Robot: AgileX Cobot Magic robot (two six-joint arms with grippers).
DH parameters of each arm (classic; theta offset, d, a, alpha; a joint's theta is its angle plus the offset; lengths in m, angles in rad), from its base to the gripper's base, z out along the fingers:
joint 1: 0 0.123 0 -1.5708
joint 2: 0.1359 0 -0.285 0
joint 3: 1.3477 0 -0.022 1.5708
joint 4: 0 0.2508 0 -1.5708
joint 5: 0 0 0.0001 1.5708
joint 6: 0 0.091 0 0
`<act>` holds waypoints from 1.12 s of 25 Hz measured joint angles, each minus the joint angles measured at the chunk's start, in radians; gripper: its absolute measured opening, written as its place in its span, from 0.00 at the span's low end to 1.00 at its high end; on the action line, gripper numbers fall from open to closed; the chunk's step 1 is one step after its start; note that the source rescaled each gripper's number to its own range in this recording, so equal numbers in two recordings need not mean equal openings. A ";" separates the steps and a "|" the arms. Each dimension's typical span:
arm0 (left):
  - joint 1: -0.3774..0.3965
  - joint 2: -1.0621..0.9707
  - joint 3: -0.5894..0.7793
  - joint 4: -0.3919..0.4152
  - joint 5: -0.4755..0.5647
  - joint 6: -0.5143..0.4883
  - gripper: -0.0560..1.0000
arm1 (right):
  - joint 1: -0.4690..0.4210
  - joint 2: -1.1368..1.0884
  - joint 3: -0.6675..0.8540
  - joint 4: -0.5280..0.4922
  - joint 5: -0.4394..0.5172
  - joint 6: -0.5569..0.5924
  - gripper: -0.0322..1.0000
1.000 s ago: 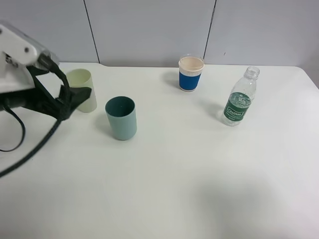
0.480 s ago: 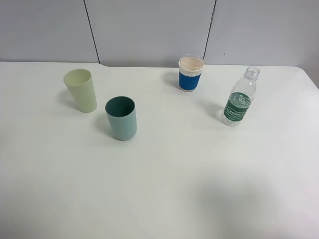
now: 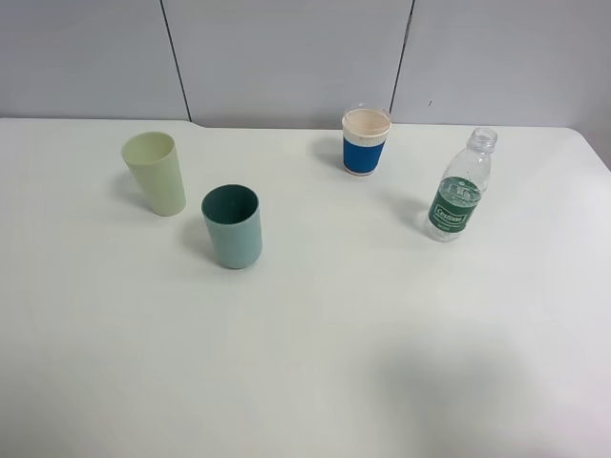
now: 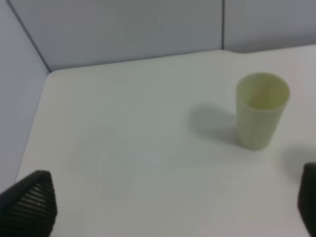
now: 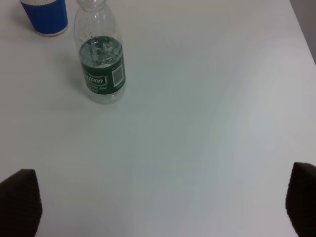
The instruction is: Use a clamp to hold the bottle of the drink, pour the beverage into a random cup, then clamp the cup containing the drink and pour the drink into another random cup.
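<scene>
The bottle of the drink (image 3: 460,186) stands upright at the right of the table, clear with a green label and no cap; the right wrist view shows the bottle (image 5: 101,59) too. How much beverage it holds I cannot tell. The teal cup (image 3: 232,227) stands left of centre. Behind it to the left stands the pale yellow-green cup (image 3: 155,172), which the left wrist view shows as an empty cup (image 4: 260,111). Neither arm shows in the high view. My left gripper (image 4: 170,205) is open, well short of the yellow-green cup. My right gripper (image 5: 160,200) is open, well short of the bottle.
A white paper cup with a blue band (image 3: 367,141) stands at the back centre, and its blue band (image 5: 47,17) shows beside the bottle in the right wrist view. The white table (image 3: 315,363) ends at grey wall panels (image 3: 286,57) behind.
One second ago the left arm stood in the high view beside the yellow-green cup; it has withdrawn out of that view. The cups and bottle have not moved.
</scene>
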 joint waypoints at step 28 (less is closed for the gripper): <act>0.097 -0.374 0.206 -0.162 0.131 -0.001 1.00 | 0.000 0.000 0.000 0.000 0.000 0.000 0.99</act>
